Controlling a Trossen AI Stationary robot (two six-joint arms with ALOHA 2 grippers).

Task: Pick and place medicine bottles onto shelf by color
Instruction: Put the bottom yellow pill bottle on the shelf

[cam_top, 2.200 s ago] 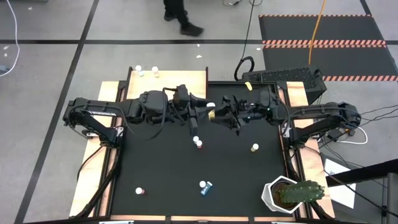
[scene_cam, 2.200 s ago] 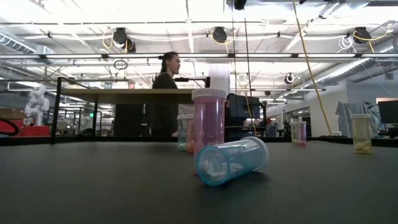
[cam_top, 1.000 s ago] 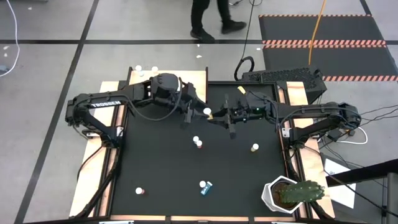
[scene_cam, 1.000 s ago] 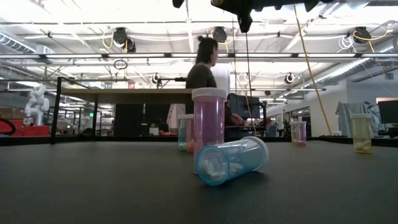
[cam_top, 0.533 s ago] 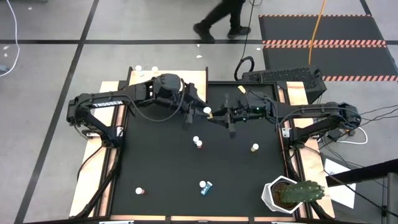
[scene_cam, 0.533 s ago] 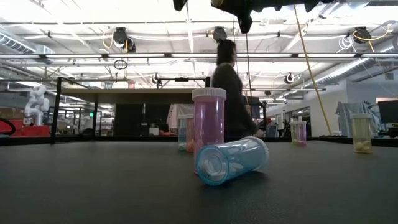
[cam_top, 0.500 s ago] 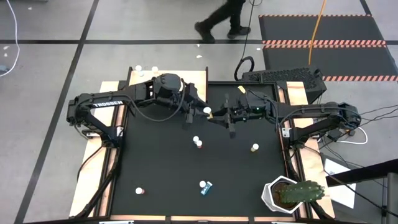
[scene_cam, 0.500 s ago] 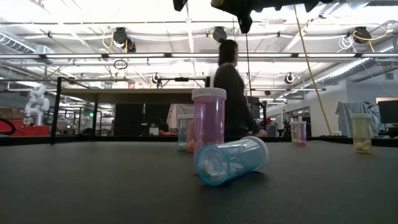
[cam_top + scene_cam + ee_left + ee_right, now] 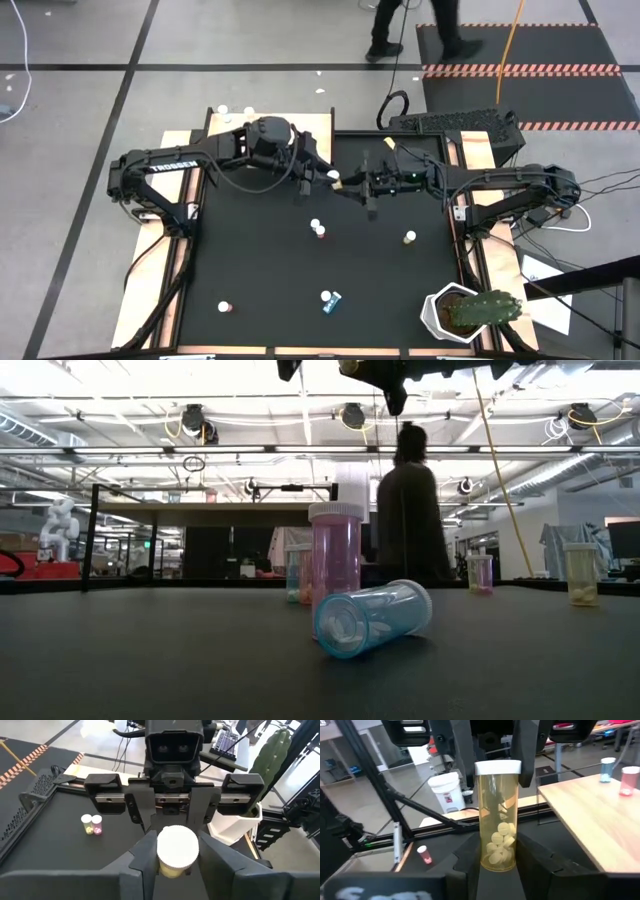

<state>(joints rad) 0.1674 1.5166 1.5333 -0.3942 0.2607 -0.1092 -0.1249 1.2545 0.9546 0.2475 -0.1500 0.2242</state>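
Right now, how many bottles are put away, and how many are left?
Done: a blue bottle and a pink bottle stand on the shelf. In hand: the right gripper and left gripper both pinch one yellow bottle in mid-air, likely a handover. Left: eight bottles wait on the black mat.

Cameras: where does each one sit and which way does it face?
High: overhead, facing straight down; both whole arms, left gripper and right gripper meeting at the yellow bottle.
Low: table height, facing level across a tipped blue bottle into the room; arm parts at top edge.
Left wrist: faces the right gripper; own gripper at the bottle's cap.
Right wrist: faces the left gripper and shelf; own gripper holds the bottle.
Shared: both wrist views show that bottle.
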